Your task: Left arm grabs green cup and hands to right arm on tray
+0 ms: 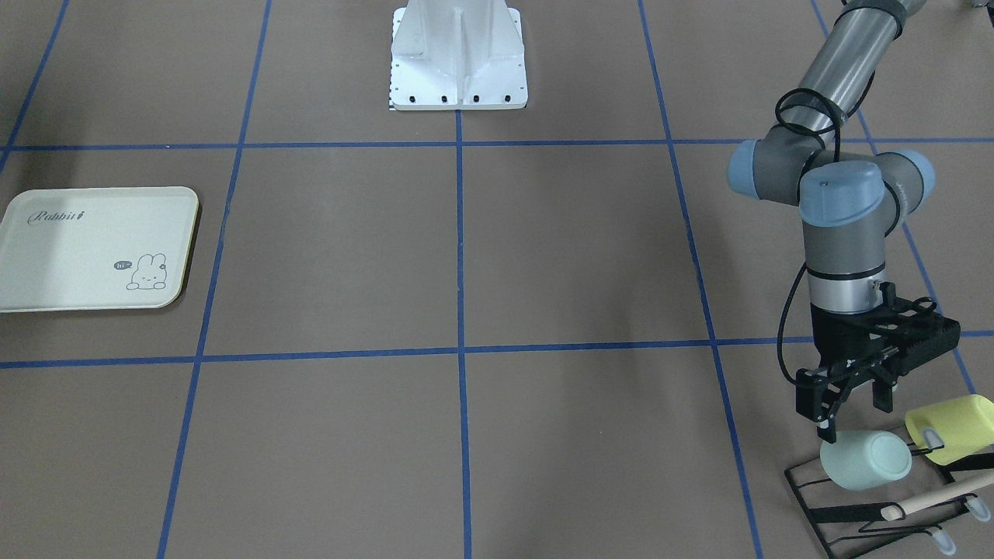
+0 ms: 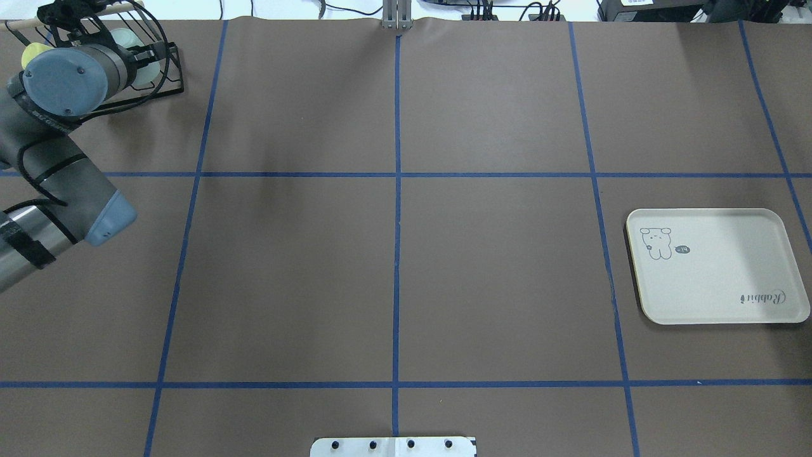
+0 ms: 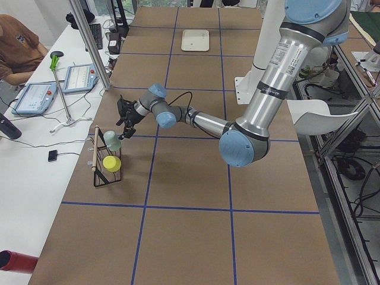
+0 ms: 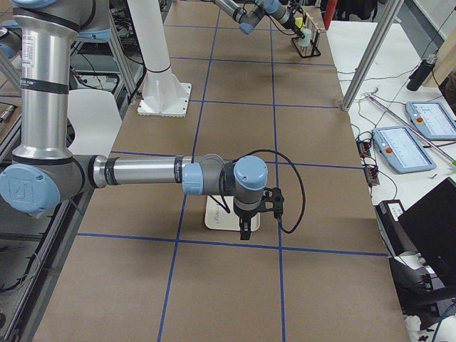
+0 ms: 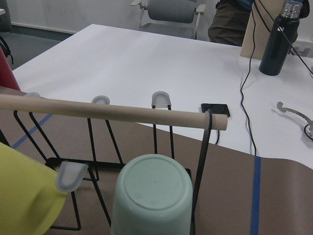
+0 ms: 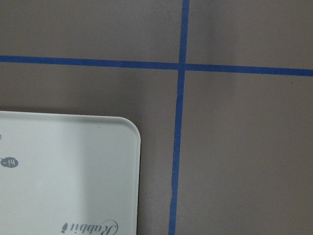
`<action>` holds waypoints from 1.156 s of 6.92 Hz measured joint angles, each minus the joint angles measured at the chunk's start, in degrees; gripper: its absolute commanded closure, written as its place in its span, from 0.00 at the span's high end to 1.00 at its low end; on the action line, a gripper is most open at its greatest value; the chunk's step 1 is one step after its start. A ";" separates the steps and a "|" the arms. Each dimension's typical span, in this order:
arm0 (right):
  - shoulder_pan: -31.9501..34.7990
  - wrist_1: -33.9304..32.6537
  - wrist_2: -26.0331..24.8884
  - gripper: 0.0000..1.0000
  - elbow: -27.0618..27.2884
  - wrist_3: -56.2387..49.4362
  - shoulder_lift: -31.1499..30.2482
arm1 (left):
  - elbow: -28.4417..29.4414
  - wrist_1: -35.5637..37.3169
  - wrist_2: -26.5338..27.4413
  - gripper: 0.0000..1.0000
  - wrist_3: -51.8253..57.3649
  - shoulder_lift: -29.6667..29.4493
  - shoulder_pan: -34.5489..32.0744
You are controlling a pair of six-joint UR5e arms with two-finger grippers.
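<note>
Left gripper (image 1: pixel 853 410), jaws apart, hangs just above one green cup (image 1: pixel 866 460), beside one yellow cup (image 1: pixel 951 428) on one rack (image 1: pixel 846 513).

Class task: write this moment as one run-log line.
left gripper: open, near green cup | green cup: on rack, ungrasped | right gripper: open, by tray

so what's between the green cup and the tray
Only bare brown table crossed by blue tape lines lies between the green cup and the tray, per the front-facing view.

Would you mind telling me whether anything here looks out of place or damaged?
Nothing stands out: the green cup and yellow cup sit on pegs of the rack, and the tray lies flat.
</note>
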 measured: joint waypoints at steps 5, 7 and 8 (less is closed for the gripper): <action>0.01 -0.01 0.22 1.00 -0.04 0.00 0.04 | 3.40 -0.03 0.17 1.00 0.08 -1.73 -0.01; 0.00 0.01 0.23 1.00 -0.07 0.00 0.05 | 4.38 -0.15 0.27 1.00 0.88 -2.18 -0.18; -0.02 0.03 0.22 1.00 -0.08 0.00 0.05 | 4.65 -0.21 0.73 1.00 1.29 -2.23 -0.30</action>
